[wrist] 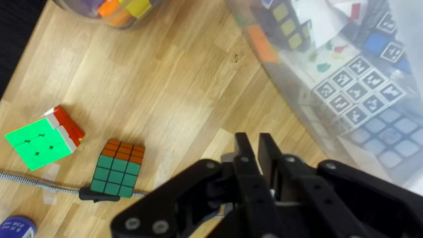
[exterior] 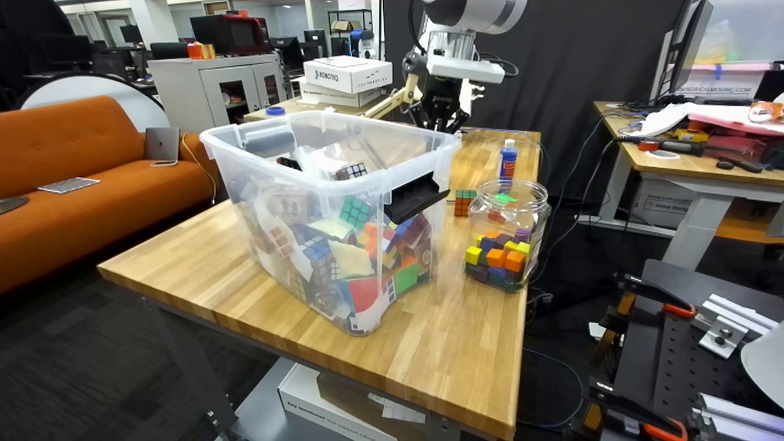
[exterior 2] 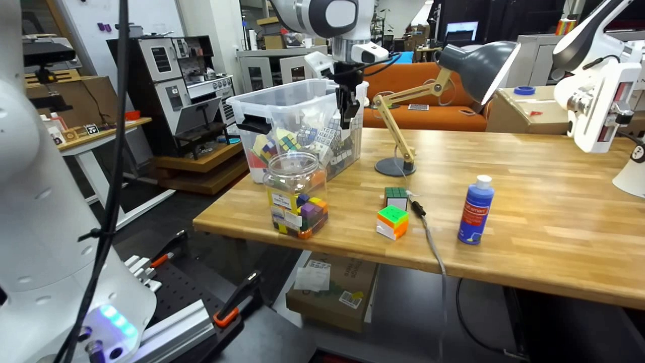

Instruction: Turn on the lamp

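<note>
Grey-headed, wooden-armed desk lamp (exterior 2: 393,128): stands on the pale wooden table (exterior 2: 544,201), near the clear plastic bin (exterior: 361,182); from where I am I can't tell whether it is lit.
Round dark base (exterior 2: 387,167): flat on the wood; probably the heavy part, firm against a mild tug.
Jointed wooden arm (exterior 2: 414,94) and dark metal-looking shade (exterior 2: 473,65): likely to swing if knocked, any bulb inside fragile; I would leave both alone.
Slim black plastic inline switch (wrist: 99,195): I take this as the part to work; light, hard, maybe slippery. It lies at the foot of the green-faced puzzle cube (wrist: 115,175); touching or just beside, I can't say.
Silvery ribbed cord (wrist: 19,178): looks springy, so the switch may roll or slide under a push; clear tape (wrist: 50,197) seems to pin it nearby.
Hold for the switch: across its narrow width, or a straight press from above; the cube crowds one side and could spoil either.
Black two-fingered claw (wrist: 253,137): fingers drawn almost together, a thin slit between the tips, nothing seen in it; it hangs above the table near the bin, well apart from the switch.
</note>
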{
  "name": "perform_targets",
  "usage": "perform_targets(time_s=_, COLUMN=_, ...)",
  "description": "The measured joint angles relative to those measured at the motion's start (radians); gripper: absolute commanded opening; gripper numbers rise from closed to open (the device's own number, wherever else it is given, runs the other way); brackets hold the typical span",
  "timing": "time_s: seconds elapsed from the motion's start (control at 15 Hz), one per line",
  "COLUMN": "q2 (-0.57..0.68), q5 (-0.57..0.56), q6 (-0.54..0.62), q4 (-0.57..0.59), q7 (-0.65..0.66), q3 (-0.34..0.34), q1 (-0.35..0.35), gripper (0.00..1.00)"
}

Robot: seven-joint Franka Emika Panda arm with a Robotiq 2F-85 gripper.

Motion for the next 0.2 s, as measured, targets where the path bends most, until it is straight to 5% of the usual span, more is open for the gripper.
perform_targets(time_s=0.2, q2=-0.024, q5=0.015, q6=0.020, q4=-0.034, q7=-0.011, q3=0.001, q1=-0.007, gripper=0.28)
